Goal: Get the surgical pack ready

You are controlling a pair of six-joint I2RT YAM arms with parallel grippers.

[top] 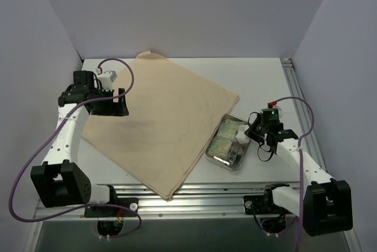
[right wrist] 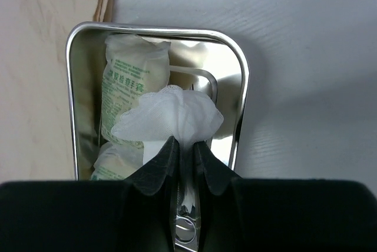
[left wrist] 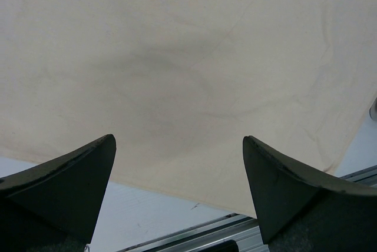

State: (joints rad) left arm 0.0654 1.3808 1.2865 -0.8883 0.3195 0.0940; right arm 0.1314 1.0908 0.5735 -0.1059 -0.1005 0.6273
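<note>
One gauze (right wrist: 171,113) in right pincer (right wrist: 187,149) (over tray (right wrist: 240,102))

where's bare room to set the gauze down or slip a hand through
Free: the open middle of the cloth sheet, and the table corner between cloth, back wall and rail. Crowded: the steel tray, packed with green packets, right end effector pinching gauze above it.

The cloth (top: 159,122) spreads over the desk's middle, one corner at the far edge. The tray (right wrist: 153,29) sits just right of it, packets (right wrist: 132,72) inside, gauze (right wrist: 174,113) above them.
</note>
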